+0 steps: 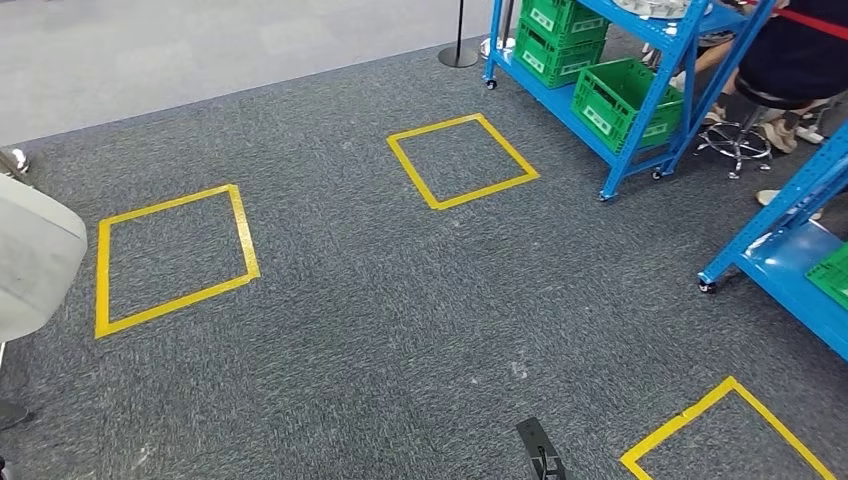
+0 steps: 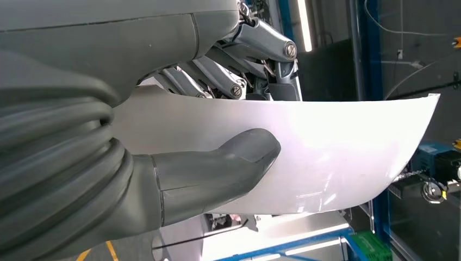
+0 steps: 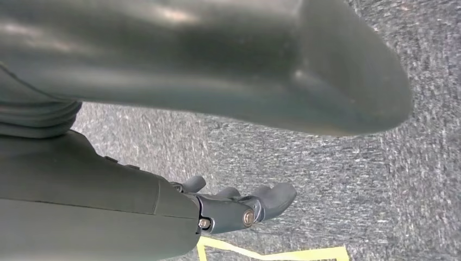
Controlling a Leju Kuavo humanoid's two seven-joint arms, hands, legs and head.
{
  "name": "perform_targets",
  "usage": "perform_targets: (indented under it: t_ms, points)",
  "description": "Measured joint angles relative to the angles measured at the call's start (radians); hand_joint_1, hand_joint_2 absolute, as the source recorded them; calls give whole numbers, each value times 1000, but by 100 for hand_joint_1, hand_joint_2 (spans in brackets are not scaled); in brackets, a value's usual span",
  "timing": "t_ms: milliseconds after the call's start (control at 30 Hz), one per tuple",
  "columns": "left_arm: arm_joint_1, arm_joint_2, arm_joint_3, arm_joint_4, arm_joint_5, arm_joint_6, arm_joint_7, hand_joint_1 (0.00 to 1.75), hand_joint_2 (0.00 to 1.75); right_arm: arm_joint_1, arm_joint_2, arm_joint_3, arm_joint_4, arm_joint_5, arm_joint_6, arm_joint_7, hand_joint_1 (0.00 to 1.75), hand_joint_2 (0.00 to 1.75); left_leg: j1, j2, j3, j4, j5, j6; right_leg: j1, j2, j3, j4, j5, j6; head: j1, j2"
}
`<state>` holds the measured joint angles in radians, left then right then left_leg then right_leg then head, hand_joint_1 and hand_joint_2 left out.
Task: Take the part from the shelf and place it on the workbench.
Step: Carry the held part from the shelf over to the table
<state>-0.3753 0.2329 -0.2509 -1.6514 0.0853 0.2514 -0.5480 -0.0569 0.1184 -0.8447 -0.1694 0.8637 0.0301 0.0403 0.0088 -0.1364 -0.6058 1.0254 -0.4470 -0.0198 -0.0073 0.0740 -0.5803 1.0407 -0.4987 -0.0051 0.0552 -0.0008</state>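
Grey carpet (image 1: 400, 330) was seen closest below the head camera and took up most of that view. Three squares of yellow tape were marked on it: one at the left (image 1: 172, 258), one further off near the middle (image 1: 462, 160), and one partly cut off at the lower right (image 1: 728, 432); a corner of one was seen in the right wrist view. Blue shelving (image 1: 640, 90) was noted at the upper right, with green crates (image 1: 625, 100) on its lower levels; a second blue shelf (image 1: 790, 250) was seen at the right edge. A seated person (image 1: 790, 60) was partly visible beyond the first shelving.

The part (image 2: 337, 152), a thin, curved white sheet, was held by the left hand (image 2: 217, 136): the thumb was pressed on one face and the darker fingers (image 2: 239, 81) were closed behind the other. A pale curved edge of it (image 1: 30, 255) was also seen at the left of the head view, above the floor.

The right hand (image 3: 239, 209) was seen over the carpet, fingers held out, nothing held.
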Motion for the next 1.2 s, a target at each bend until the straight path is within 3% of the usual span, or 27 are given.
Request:
perform_targets:
  t_ms: [67, 133, 200, 267, 300, 367, 400, 467, 500, 567, 633, 700, 767, 800, 833, 867, 933, 1000, 1067, 1100, 1133, 1200]
  points:
    - [-1, 0, -1, 3, -1, -2, 0, 175, 175, -2, 1, 0, 0, -1, 0, -1, 0, 0, 2, -12, -8, -4, 5, -13, 0, -26, 5, -8, 7, -11, 0, 0]
    - [-5, 1, -2, 6, -2, -4, 1, 175, 175, -2, 2, -1, 0, -2, 0, -3, 0, 0, -1, 36, -29, 31, -16, -19, -3, -52, 12, -18, 15, -27, -3, 0]
    - [-10, 0, -4, 10, -3, -6, 2, 175, 175, 1, 2, -2, 0, -3, 0, -3, 0, 0, -3, 103, -81, 142, -75, -23, -1, -79, 13, -23, 16, -37, -8, 0]
    - [-10, -1, -7, 15, -3, -9, 4, 175, 175, 5, 2, -3, 0, -4, 0, -2, 0, 0, 1, 122, -135, 255, -118, -29, 1, -109, 13, -22, 14, -39, -9, 0]
    - [-9, -1, -8, 18, -3, -10, 4, 175, 175, 5, 2, -3, 0, -5, 0, -2, 0, 0, 3, 125, -142, 270, -115, -32, 1, -124, 12, -22, 13, -38, -9, 0]
    - [-9, -2, -9, 22, -3, -10, 5, 175, 175, 5, 3, -4, 0, -6, 0, 0, 0, 0, 6, 144, -94, 187, -65, -36, 0, -153, 13, -19, 10, -33, -9, 0]
    - [-10, -2, -10, 23, -4, -10, 5, 175, 175, 4, 3, -4, 0, -7, 0, 0, 0, 0, 6, 171, -56, 116, -40, -36, 1, -166, 14, -16, 6, -28, -9, 0]
    - [-10, -3, -11, 23, -4, -10, 5, 175, 175, 4, 2, -5, 0, -8, 0, 1, 0, 0, 3, 210, -4, 21, -12, -26, 5, -187, 17, -8, -3, -15, -8, 0]
    - [-10, -4, -11, 23, -4, -10, 5, 175, 175, 4, 2, -5, 0, -8, 0, 1, 0, 0, 0, 214, 2, 8, -11, -18, 7, -198, 18, -6, -6, -9, -8, 0]
    - [-10, -4, -12, 23, -4, -10, 6, 175, 175, 2, 2, -5, 0, -8, 0, 1, 0, 0, -1, 185, 0, 8, -7, -2, 5, -216, 24, -8, -10, 3, -7, 0]
    - [-12, -5, -12, 20, -4, -10, 5, 175, 175, -1, 2, -5, 0, -8, 1, 0, 0, 0, 2, 159, 0, 4, -1, 10, -2, -175, 18, 16, -31, 16, -5, 0]
    - [-14, -6, -12, 18, -4, -10, 5, 175, 175, 0, 3, -5, 0, -7, 2, -1, 0, 0, 5, 135, -1, 2, 1, 19, -6, -106, -28, 119, -88, 23, -1, 0]
    - [-12, -6, -12, 19, -4, -10, 5, 175, 175, 4, 3, -6, 0, -7, 3, -2, 0, 0, 4, 105, -5, 3, 2, 23, -5, -82, -95, 251, -138, 23, 0, 0]
    - [-11, -6, -12, 20, -4, -10, 5, 175, 175, 6, 3, -6, 0, -7, 3, -2, 0, 0, 3, 89, -6, 4, 3, 23, -4, -80, -113, 279, -138, 20, 0, 0]
    - [-9, -6, -12, 21, -3, -10, 5, 175, 175, 6, 3, -6, 0, -7, 3, -3, 0, 0, 2, 73, -6, 5, 3, 23, -3, -77, -111, 267, -118, 17, 1, 0]
    - [-9, -6, -12, 21, -3, -10, 5, 175, 175, 6, 3, -6, 0, -6, 3, -4, 0, 0, 2, 57, -6, 6, 4, 21, -3, -70, -89, 215, -83, 13, 1, 0]
    - [-9, -5, -12, 21, -2, -10, 4, 175, 175, 4, 3, -6, 0, -6, 3, -4, 0, 0, 4, 30, -7, 6, 7, 15, -4, -18, -26, 72, -19, 5, 0, 0]
    - [-9, -4, -12, 21, -2, -10, 4, 175, 175, 4, 2, -6, 0, -6, 4, -4, 0, 0, 6, 5, -12, 4, 12, 4, -1, 19, 6, -2, 1, 0, 1, 0]
    - [-8, -1, -12, 21, -2, -10, 2, 175, 175, 4, 3, -6, 0, -6, 4, -5, 0, 0, 8, -21, -19, -4, 20, -11, 3, 0, 10, -9, 5, -7, 3, 0]
    - [-8, 3, -12, 21, -1, -10, 1, 175, 175, 3, 3, -6, 0, -5, 5, -5, 0, 0, 8, -15, -22, -3, 20, -16, 2, -15, 13, -14, 9, -14, 3, 0]
    - [-8, 8, -12, 21, 0, -10, 0, 175, 175, 3, 3, -6, 0, -5, 5, -5, 0, 0, 5, 9, -31, 10, 11, -20, 0, -29, 16, -18, 12, -21, 2, 0]
    - [-9, 16, -11, 24, 6, -10, -4, 175, 175, 5, 3, -6, 0, -5, 7, -7, 0, 0, 1, 86, -73, 100, -44, -26, 0, -59, 18, -25, 15, -32, -3, 0]
